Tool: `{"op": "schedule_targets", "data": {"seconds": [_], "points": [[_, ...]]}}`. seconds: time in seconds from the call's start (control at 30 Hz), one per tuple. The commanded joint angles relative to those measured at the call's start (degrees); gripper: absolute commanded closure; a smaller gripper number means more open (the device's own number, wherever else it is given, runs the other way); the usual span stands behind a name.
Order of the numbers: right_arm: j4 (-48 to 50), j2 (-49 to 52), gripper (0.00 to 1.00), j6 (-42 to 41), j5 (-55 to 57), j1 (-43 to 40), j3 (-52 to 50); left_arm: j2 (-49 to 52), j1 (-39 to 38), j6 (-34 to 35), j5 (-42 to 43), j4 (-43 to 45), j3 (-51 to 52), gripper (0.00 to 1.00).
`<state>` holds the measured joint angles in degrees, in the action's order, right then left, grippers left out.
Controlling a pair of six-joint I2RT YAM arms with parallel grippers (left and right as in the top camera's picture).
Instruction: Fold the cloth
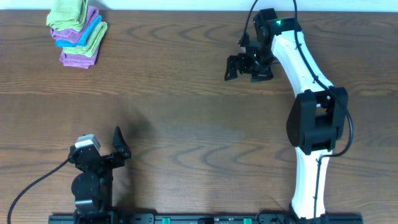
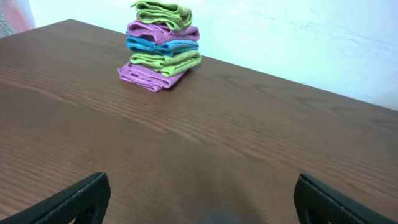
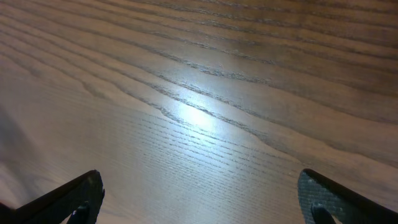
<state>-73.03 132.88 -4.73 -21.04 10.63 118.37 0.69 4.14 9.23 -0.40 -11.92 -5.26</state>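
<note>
- The overhead view alone shows both arms at once. The light lime-green terry cloth lies folded on top of a small stack of folded cloths at the far left corner of the dark brown wood-grain table, well apart from both grippers
- The left wrist view shows the stack from the side, which the overhead view cannot: the lime-green cloth on top, then a purple folded cloth, a bright blue folded cloth, a second green folded cloth and a purple bottom cloth
- The right wrist view shows only bare table with a bright glare patch
- The left gripper is raised at the near left edge, aimed toward the stack. Its black fingers stand wide apart, holding nothing
- The white right arm reaches to the far side. The right gripper points mostly down above the table, its jaws spread and empty
</note>
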Motion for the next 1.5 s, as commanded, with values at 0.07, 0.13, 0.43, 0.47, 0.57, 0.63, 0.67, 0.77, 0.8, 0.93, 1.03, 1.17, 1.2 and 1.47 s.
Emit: {"op": "schedule_targets", "data": {"seconds": [0.07, 0.13, 0.43, 0.47, 0.57, 0.63, 0.67, 0.77, 0.8, 0.93, 1.03, 1.17, 1.2, 1.47], "points": [[0.02, -1.62, 0.01, 0.11, -0.37, 0.66, 0.9, -0.44, 0.35, 0.63, 0.2, -2.25, 0.98, 0.05], [0.04, -1.62, 0.01, 0.13, -0.2, 0.66, 0.9, -0.44, 0.35, 0.63, 0.2, -2.23, 0.98, 0.04], [1.73, -11.26, 0.01, 2.73, 20.22, 6.82, 0.9, -0.44, 0.35, 0.63, 0.2, -2.23, 0.98, 0.05], [2.6, -13.27, 0.01, 3.91, 23.58, 8.07, 0.87, -0.44, 0.35, 0.63, 0.2, -2.23, 0.98, 0.04], [6.47, -20.74, 0.01, 7.15, 31.93, 11.87, 0.87, -0.44, 0.35, 0.63, 0.2, -2.25, 0.98, 0.05], [8.35, -25.9, 0.01, 8.74, 34.88, 13.33, 0.87, -0.44, 0.35, 0.63, 0.2, -2.23, 0.98, 0.05], [9.51, -28.41, 0.01, 8.68, 36.17, 13.64, 0.76, -0.44, 0.35, 0.63, 0.2, -2.23, 0.98, 0.05], [12.33, -36.63, 0.01, 8.15, 36.22, 13.11, -0.39, -0.44, 0.35, 0.63, 0.2, -2.25, 0.98, 0.05], [13.57, -39.41, 0.01, 7.48, 36.24, 12.2, -1.73, -0.44, 0.35, 0.63, 0.2, -2.25, 0.98, 0.04], [17.25, -48.96, 0.01, 1.46, 35.98, 6.86, -10.29, -0.44, 0.35, 0.63, 0.2, -2.23, 0.98, 0.05], [21.51, -57.7, 0.01, -4.79, 35.34, 1.38, -21.16, -0.44, 0.35, 0.63, 0.2, -2.23, 0.98, 0.05], [29.11, -68.3, 0.01, -9.01, 35.34, -3.13, -36.79, -0.44, 0.35, 0.63, 0.2, -2.23, 0.98, 0.04], [31.67, -71.08, 0.01, -8.96, 35.15, -3.63, -41.11, -0.44, 0.35, 0.63, 0.2, -2.23, 0.98, 0.05], [52.35, -93.29, 0.01, -8.96, 32.68, -4.2, -75.34, -0.44, 0.35, 0.63, 0.2, -2.23, 0.98, 0.04]]}}
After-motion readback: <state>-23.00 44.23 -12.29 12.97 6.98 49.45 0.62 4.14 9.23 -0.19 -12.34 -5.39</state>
